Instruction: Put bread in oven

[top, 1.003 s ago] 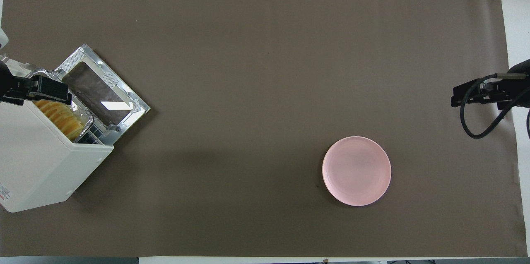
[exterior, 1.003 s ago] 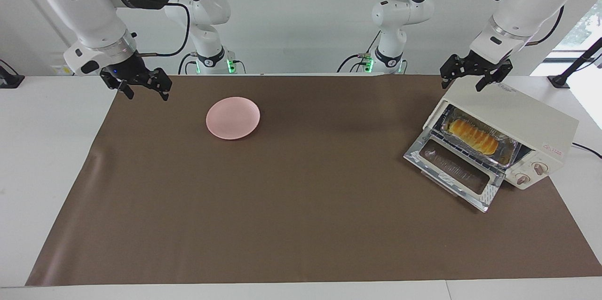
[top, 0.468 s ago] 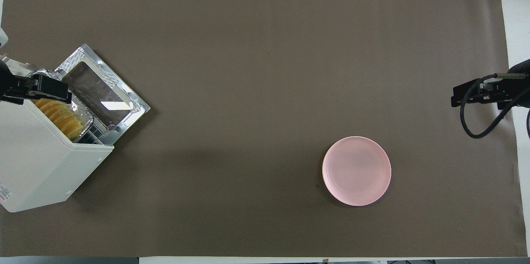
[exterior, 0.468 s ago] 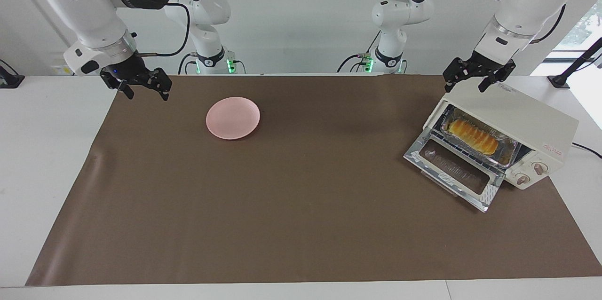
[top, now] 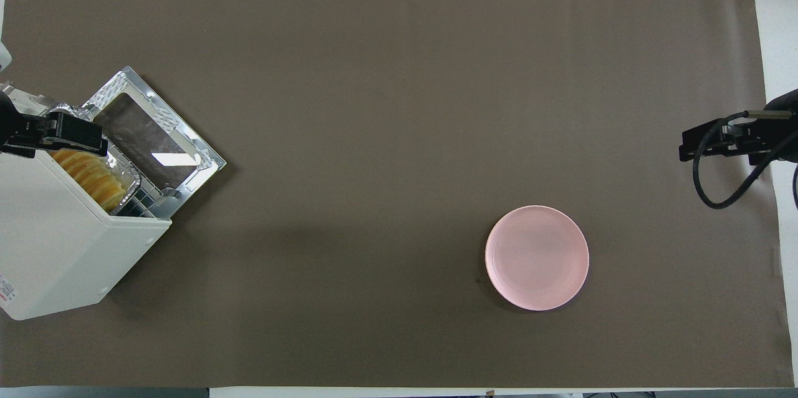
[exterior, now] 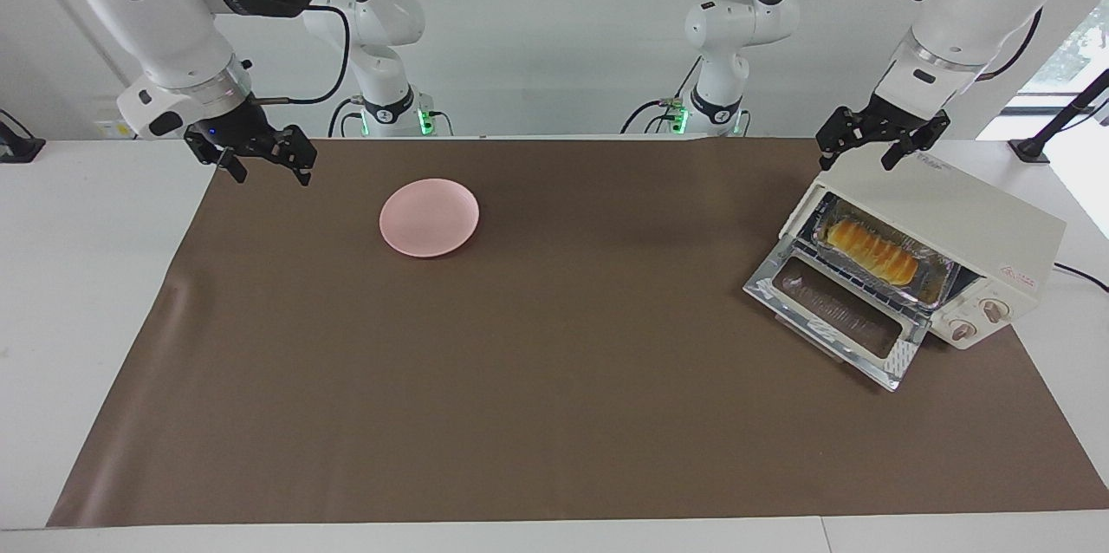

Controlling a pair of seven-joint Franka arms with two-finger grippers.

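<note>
Golden, ridged bread [exterior: 869, 251] lies in a foil tray [exterior: 940, 283] inside the toaster oven [exterior: 970, 228], below the left gripper [exterior: 869, 150], whose fingers stand apart and empty. It looks soft and light; gripping the tray's rim seems safer. The right gripper [exterior: 260, 161] waits, spread.

Ridged golden bread [exterior: 869, 252] lies inside the open cream oven [exterior: 957, 224].

The facing view looks down from high across the table toward the two arm bases, taking in the whole brown mat [exterior: 520, 380]; the overhead view looks steeply down from above the robots' end, turned half round. Both share the mat, the oven [exterior: 944, 224] [top: 56, 248] and the pink plate [exterior: 429, 217] [top: 537, 257].
</note>
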